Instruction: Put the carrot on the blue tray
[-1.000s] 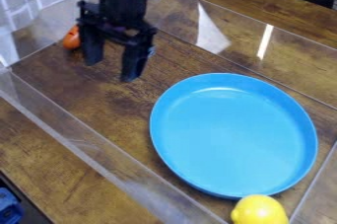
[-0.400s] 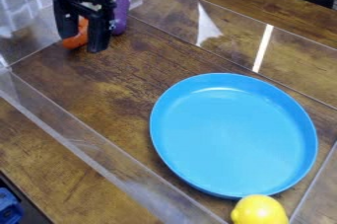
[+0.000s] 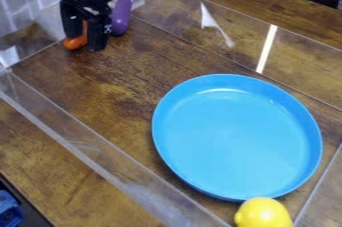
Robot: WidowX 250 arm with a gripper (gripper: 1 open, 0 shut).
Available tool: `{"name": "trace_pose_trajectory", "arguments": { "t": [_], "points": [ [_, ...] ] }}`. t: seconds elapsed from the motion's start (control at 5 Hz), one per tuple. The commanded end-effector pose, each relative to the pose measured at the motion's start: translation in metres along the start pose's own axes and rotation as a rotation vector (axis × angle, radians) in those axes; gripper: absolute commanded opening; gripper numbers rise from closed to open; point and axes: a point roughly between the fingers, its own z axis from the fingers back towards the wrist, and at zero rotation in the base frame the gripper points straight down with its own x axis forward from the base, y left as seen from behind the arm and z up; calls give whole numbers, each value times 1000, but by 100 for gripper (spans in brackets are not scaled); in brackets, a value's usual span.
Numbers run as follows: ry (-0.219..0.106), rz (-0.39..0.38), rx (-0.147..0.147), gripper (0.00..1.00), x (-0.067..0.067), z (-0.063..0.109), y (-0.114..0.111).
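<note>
The gripper [image 3: 86, 33] had moved over to the carrot [image 3: 72, 42] at ten o'clock, with its fingers wide open around it, far from the blue tray [image 3: 238, 136], ready to grab.

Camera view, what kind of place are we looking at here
Likely a lab test bench: a wooden table fenced by clear plastic walls, holding toy food such as a lemon and a blue tray.

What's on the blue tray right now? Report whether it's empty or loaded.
Empty. The blue tray shows only bare blue surface; the carrot lies on the wood at far left beside the gripper, and the lemon sits outside the rim.
</note>
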Motion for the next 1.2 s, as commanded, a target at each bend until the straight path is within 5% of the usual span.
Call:
{"name": "trace_pose_trajectory", "arguments": {
  "t": [0.0, 0.2, 0.4, 0.6, 1.0],
  "points": [
    [-67, 26, 44, 100, 6, 16, 20],
    [-79, 38, 47, 100, 11, 11, 21],
    [-94, -28, 56, 100, 21, 10, 19],
    [-109, -98, 62, 0, 31, 10, 15],
    [-121, -197, 61, 0, 27, 20, 13]
  ]
}}
